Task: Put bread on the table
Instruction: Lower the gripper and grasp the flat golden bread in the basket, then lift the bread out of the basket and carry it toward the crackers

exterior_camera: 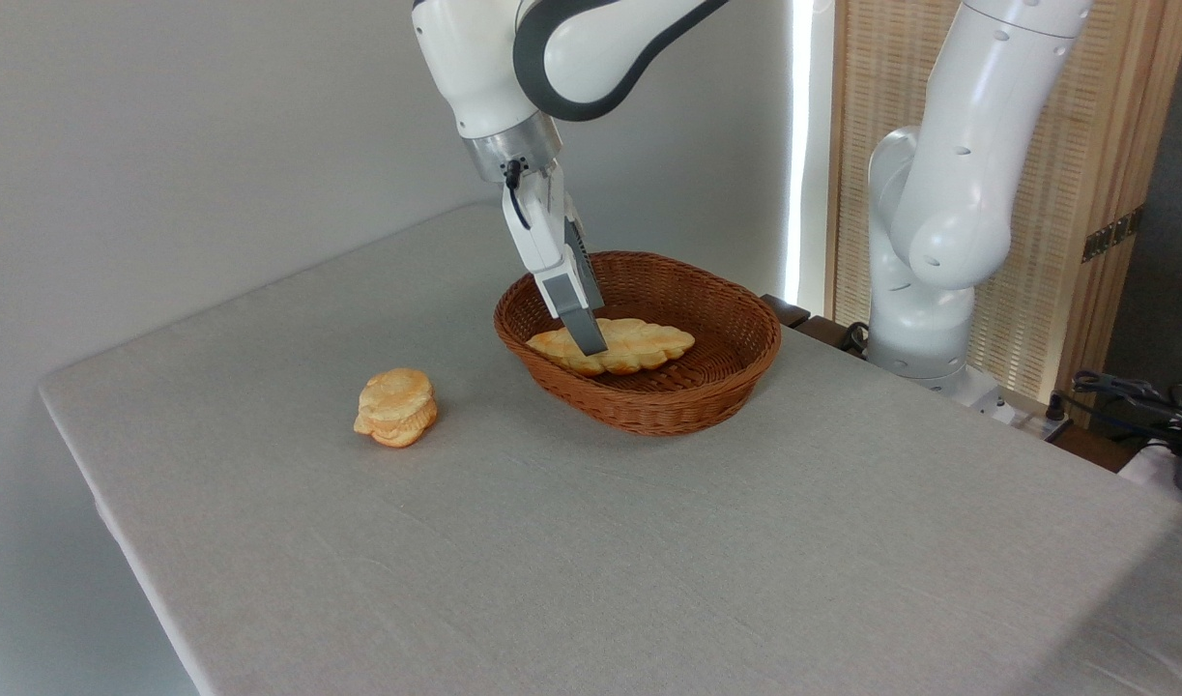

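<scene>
Toward the table's (pixel 648 541) left edge, the small round bun (pixel 396 407) already lies on the grey cloth, well apart from the basket (pixel 648 406). Near the far edge, the long braided loaf (pixel 639 345) lies along the floor of that basket, and your gripper (pixel 587 338) reaches down over the loaf's left half; the gripper is open and does not pinch the bread. Grip across the loaf's narrow width near its middle, then lift it clear of the rim before swinging toward bare cloth.

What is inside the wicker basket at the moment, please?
The wicker basket holds one braided loaf, with the gripper reaching down onto its left part. The basket's near wall hides the floor just behind it. The round bun lies outside on the table.
</scene>
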You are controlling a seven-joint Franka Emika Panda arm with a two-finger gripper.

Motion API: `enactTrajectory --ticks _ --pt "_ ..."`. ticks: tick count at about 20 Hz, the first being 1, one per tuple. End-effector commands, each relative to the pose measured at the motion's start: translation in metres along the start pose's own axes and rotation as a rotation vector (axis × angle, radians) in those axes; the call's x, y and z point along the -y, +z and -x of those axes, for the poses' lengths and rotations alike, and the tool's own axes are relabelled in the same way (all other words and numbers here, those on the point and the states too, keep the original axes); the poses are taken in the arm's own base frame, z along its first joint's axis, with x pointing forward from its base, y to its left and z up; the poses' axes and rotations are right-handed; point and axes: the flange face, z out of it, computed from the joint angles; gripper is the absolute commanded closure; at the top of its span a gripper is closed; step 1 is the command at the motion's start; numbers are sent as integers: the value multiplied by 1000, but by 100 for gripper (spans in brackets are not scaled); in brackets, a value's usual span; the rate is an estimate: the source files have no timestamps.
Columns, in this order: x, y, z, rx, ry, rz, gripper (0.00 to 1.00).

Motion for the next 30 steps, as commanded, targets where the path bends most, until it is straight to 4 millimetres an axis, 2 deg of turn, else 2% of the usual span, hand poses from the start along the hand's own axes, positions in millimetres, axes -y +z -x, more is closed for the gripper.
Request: enactTrajectory --ticks 1,3,17,18,21,22,23,30 --pt "-1 6 3 6 18 -14 0" --pt "1 13 -1 8 19 -15 0" --pt "1 24 -11 32 31 -6 0" --pt "2 26 -11 35 33 -3 3" --pt "2 26 -11 36 34 -4 42" --pt "2 25 -11 35 34 -5 49" --pt "3 25 -10 34 30 -5 53" --pt "1 20 -10 28 30 -11 53"
